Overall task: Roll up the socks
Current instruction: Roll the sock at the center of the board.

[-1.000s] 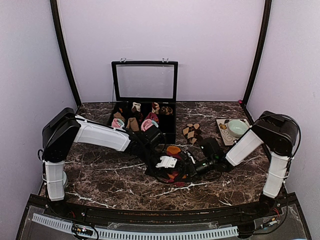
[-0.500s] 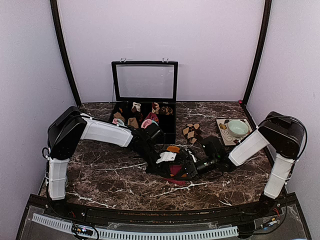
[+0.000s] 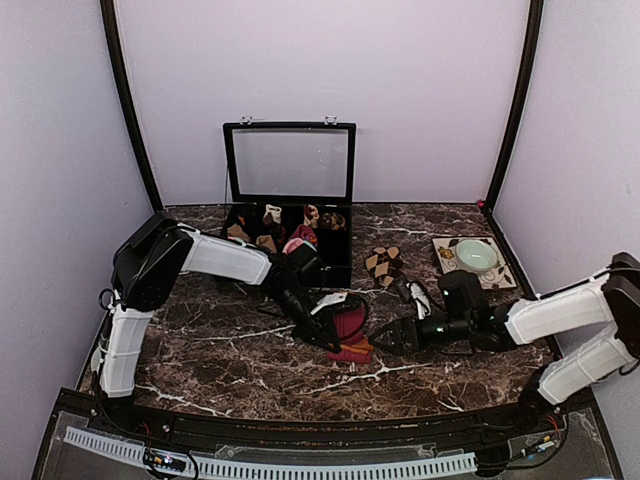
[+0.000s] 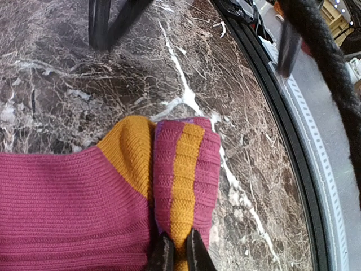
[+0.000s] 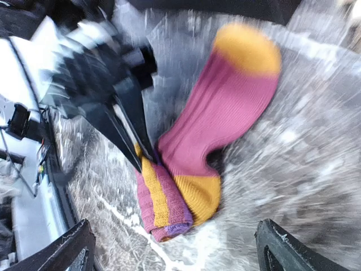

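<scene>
Right claw (image 3: pixel 385 336) has backed away, released and empty; left claw (image 4: pixel 176 255) clenches the striped fold of the magenta sock (image 4: pixel 67 197); soft, limp fabric, best gripped there.

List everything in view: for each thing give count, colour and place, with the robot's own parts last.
table: one, dark marble, white veins, under everything
box: one, black, lid raised, back centre
sock rolls: several, pink, white, brown, inside the box
diamond socks: one bundle, brown-beige, right of box
magenta socks: one bundle, orange-striped, table centre
tray: one, patterned, back right
bowl: one, pale green, on tray
left end effector: one, black, shut on magenta socks
right end effector: one, black, open, beside them
</scene>
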Controlling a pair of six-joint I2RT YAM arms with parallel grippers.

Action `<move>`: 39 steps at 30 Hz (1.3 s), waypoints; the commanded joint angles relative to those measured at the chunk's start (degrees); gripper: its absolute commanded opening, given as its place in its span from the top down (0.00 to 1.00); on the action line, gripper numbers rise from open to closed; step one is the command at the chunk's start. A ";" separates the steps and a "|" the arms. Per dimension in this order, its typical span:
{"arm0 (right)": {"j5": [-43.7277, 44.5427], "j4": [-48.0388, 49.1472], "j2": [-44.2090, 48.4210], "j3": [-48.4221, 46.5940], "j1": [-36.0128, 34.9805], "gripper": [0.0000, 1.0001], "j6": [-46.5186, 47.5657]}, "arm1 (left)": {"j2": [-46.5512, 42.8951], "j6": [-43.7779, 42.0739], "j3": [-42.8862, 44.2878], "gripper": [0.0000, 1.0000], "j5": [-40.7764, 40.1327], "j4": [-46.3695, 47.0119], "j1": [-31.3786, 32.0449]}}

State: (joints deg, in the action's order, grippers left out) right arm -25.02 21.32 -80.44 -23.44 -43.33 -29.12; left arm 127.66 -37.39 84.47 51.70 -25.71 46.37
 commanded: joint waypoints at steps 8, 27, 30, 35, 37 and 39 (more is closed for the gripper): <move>22.72 15.54 24.47 13.29 -0.14 0.01 4.62 | 7.01 3.86 0.85 1.00 -9.73 -11.40 -0.80; 10.33 8.33 -1.28 -2.60 -12.04 0.53 46.31 | 13.33 9.27 3.27 1.00 -15.15 -14.92 -2.64; 6.65 6.24 -6.39 -5.88 -11.81 0.57 48.87 | 13.82 9.08 2.99 1.00 -15.58 -15.37 -2.69; 1.67 5.24 -10.40 -8.39 -10.72 0.62 50.37 | 14.76 9.11 3.34 1.00 -15.61 -15.74 -3.04; 1.17 5.20 -12.40 -8.53 -10.14 0.66 50.77 | 14.89 9.17 3.63 1.00 -15.66 -15.89 -3.12; 0.73 5.36 -13.25 -8.57 -9.26 0.68 50.97 | 14.99 9.23 3.75 1.00 -15.27 -16.21 -3.25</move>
State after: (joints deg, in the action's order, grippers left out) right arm -21.06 26.50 -91.96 -30.85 -54.11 19.73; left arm 134.54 -28.23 92.23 57.32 -35.40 44.14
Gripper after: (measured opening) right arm 0.338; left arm 0.076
